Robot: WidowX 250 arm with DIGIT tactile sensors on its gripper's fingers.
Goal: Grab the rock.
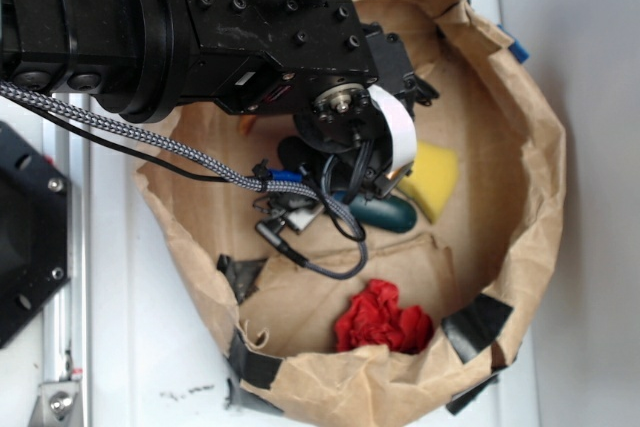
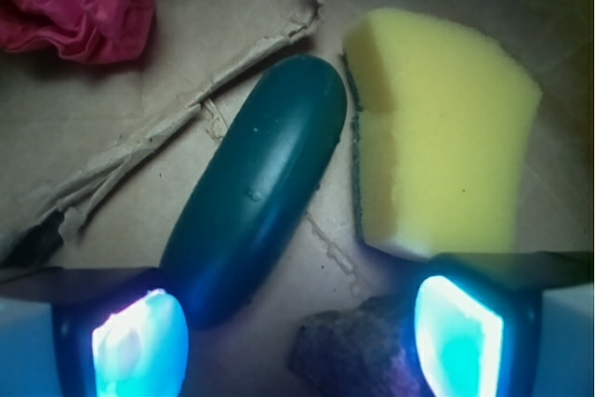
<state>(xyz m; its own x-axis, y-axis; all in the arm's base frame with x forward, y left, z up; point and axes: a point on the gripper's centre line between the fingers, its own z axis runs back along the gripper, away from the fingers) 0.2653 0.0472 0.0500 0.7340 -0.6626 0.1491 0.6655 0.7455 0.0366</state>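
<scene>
The rock (image 2: 349, 350), a small rough grey-brown lump, lies on the paper floor at the bottom of the wrist view. It sits between the glowing pads, close against the right pad (image 2: 457, 341) and apart from the left pad (image 2: 139, 346). My gripper (image 2: 297, 346) is open around it. In the exterior view the arm hangs over the inside of the paper bag (image 1: 530, 157), and the rock is hidden under the gripper (image 1: 375, 187).
A smooth dark green oblong (image 2: 256, 192) lies diagonally beside the left pad. A yellow sponge (image 2: 437, 155) sits above the right pad. A crumpled red cloth (image 1: 385, 319) lies at the bag's near side. The bag's rolled walls ring the space.
</scene>
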